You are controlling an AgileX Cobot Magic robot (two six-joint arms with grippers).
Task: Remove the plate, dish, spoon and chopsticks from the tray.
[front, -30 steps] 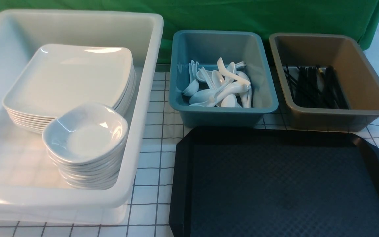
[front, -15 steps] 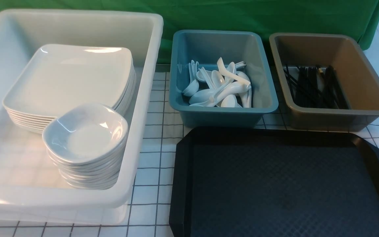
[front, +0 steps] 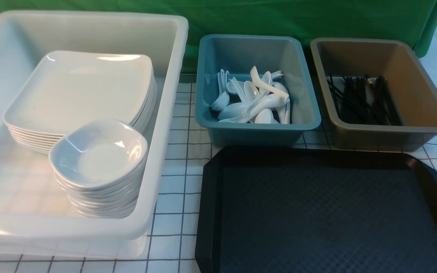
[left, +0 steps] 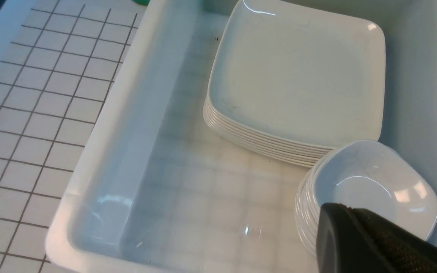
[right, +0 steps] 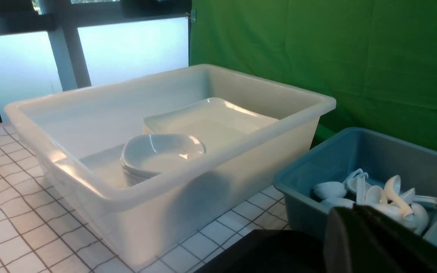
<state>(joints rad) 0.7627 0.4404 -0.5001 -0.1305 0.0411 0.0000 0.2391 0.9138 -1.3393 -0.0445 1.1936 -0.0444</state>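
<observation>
— Where did the tray (front: 317, 212) sit?

— On the table (front: 173, 178), bare, in front of the blue tub (front: 256, 129) of spoons (front: 254, 100) and the brown tub (front: 381, 129) of chopsticks (front: 359, 100). Plates (front: 78, 89) and dishes (front: 99, 155) were stacked in the white bin (front: 157, 178).

— And the jaws?

— Both arms' jaws were closed, holding nothing. The left gripper (left: 374, 242) hung in front of the white bin, the right gripper (right: 370, 242) by the tray's right edge.

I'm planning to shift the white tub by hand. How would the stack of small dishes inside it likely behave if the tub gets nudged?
The stack of small dishes looks glossy, so they may slide on each other. It stands tall and close to the white tub's right wall, so it could lean or topple. They look hard, possibly chippable.
</observation>
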